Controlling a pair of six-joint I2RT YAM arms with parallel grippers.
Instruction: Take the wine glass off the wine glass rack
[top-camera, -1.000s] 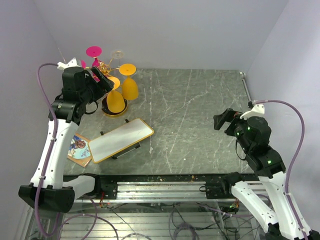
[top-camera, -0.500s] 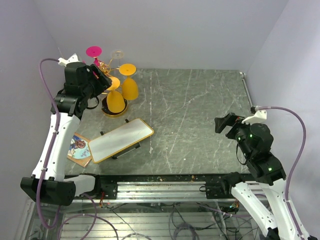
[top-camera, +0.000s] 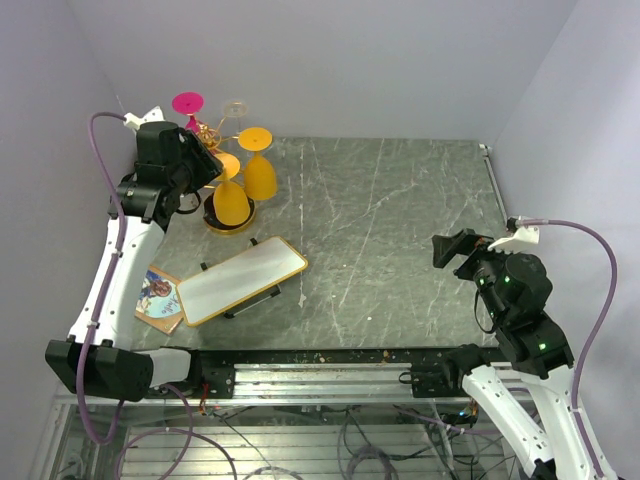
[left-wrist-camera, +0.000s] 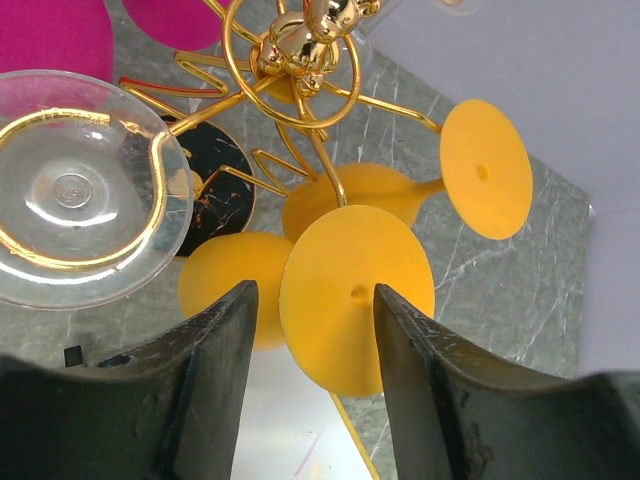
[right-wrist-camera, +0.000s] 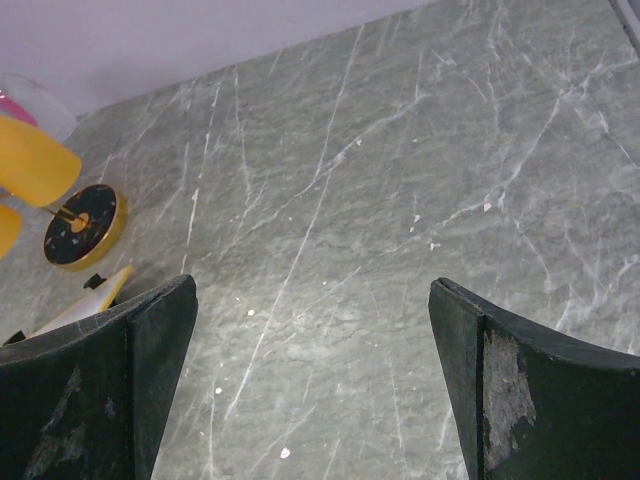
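Top external view: a gold wire wine glass rack, with a central post, ring-ended arms and a round black base, stands at the far left corner of the dark grey marble-patterned desk. Glasses hang from it upside down by their feet: an opaque orange wine glass on the near side, a second orange wine glass just to its right, a bright pink glass and a clear glass on the far side. The left gripper is raised beside the rack, on its left. From the left wrist camera its dark fingers are apart, and the flat round foot of the nearer orange wine glass shows in the gap between them. A sliver of space shows at the left finger, but I cannot tell whether the right one touches the foot. The rack's gold knob and the clear glass sit above. A white rectangular tray with a yellow rim lies toward the near left corner, a small picture card just beside it at the left edge. The right gripper hangs over the right side of the desk, well apart from the rack, its fingers spread wide over bare marble and holding nothing.
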